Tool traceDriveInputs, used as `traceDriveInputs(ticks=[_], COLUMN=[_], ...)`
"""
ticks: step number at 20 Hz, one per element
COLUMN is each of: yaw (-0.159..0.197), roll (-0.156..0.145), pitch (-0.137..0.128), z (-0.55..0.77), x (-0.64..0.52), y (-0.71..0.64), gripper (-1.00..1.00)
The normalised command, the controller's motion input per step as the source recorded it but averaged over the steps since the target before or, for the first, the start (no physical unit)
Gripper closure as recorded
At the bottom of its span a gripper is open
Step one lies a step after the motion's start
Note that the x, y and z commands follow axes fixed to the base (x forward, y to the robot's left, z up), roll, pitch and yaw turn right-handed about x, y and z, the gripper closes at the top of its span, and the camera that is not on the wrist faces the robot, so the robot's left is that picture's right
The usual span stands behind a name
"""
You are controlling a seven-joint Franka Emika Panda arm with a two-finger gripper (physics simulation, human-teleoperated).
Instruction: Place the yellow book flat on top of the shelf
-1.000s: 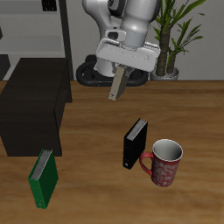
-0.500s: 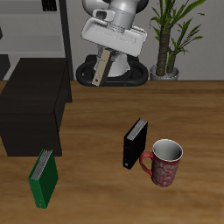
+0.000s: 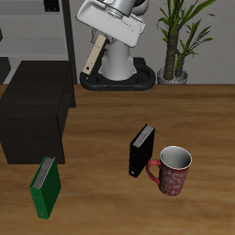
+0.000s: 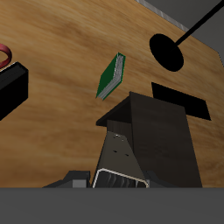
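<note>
Gripped by the pincer (image 3: pixel 97 39), the yellow book (image 3: pixel 92 57) has swung from mid-surface toward the shelf (image 3: pixel 35 115) at the surface's side edge, hanging tilted, so laying it flat comes next.

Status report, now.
Tool shut on the book, high in the air, book hanging tilted. Shelf top bare, book not yet over it. Nothing between them.

So the yellow book (image 3: pixel 92 55), thin and pale tan, hangs tilted up in the air, well above the table. The shelf (image 3: pixel 35 115), a low dark box with a flat top, sits below it.
</note>
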Motion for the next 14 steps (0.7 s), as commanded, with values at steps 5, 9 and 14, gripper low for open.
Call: traceDriveInputs(ticks=[5,9,14], yaw=[0.066,0.061,0.045], roll=[-0.121,-0.098,-0.077], pitch=[-0.086,-0.061,-0.038], z=[0.54,0.26,0.13], x=[-0.06,0.0,0.01], y=[-0.49,-0.47,-0.38], gripper=[1.0,1.0,1.0])
